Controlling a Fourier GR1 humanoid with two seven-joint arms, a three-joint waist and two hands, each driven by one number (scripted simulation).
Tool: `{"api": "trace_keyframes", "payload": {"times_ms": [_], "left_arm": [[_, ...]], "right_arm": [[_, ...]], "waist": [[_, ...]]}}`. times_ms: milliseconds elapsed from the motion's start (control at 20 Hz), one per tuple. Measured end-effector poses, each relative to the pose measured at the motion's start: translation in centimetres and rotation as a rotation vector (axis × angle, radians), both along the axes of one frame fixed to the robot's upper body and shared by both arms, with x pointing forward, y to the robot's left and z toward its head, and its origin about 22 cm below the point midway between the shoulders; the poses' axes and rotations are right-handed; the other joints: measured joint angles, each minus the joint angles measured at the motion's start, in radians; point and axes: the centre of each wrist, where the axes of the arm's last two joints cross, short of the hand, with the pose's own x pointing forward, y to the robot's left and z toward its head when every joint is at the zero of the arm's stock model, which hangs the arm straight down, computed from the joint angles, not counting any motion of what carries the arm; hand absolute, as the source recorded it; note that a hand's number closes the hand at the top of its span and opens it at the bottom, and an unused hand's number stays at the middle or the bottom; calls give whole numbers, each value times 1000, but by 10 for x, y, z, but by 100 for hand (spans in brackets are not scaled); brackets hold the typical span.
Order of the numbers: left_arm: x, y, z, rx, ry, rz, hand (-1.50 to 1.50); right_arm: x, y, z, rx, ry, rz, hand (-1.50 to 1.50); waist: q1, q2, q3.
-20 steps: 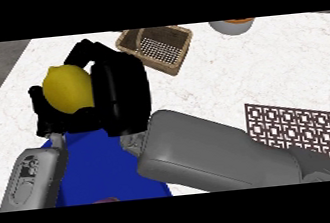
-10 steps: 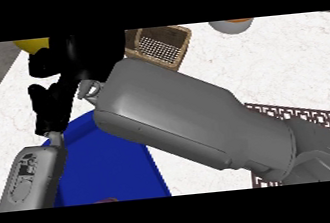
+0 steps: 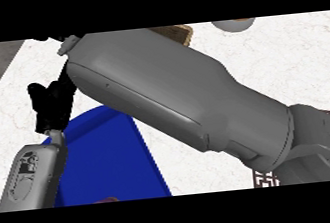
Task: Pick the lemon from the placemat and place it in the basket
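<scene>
White marbled counter point(image 3: 297, 60) across frame, blue tray point(image 3: 110, 159) lower left, corner of basket point(image 3: 179, 32) at top. Left hand point(image 3: 49, 104) mid-left, fingers bent, resting. Right hand hidden past grey forearm point(image 3: 181, 97); cannot tell its state. Lemon unseen. Probably light, stiff, smooth-skinned; best cupped round its middle.

Grey right forearm point(image 3: 189, 101) slanting across most of the view, hiding the basket point(image 3: 177, 32); left robot hand point(image 3: 51, 107) beside blue tray point(image 3: 110, 159).
</scene>
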Motion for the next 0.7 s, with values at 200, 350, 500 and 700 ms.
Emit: {"api": "trace_keyframes", "payload": {"times_ms": [200, 350, 500, 700], "left_arm": [[1, -2, 3, -1, -10, -1, 0], [1, -2, 4, 0, -11, 3, 0], [0, 1, 2, 1, -10, 11, 0], [-2, 2, 1, -2, -11, 20, 0]], "right_arm": [[11, -3, 1, -15, 45, -50, 150], [20, -7, -3, -18, 79, -82, 150], [29, -13, -10, -22, 108, -110, 150], [37, -19, -16, -14, 142, -130, 150]], "waist": [[1, 5, 0], [-4, 6, 1], [-8, 9, 2], [-16, 9, 3]]}}
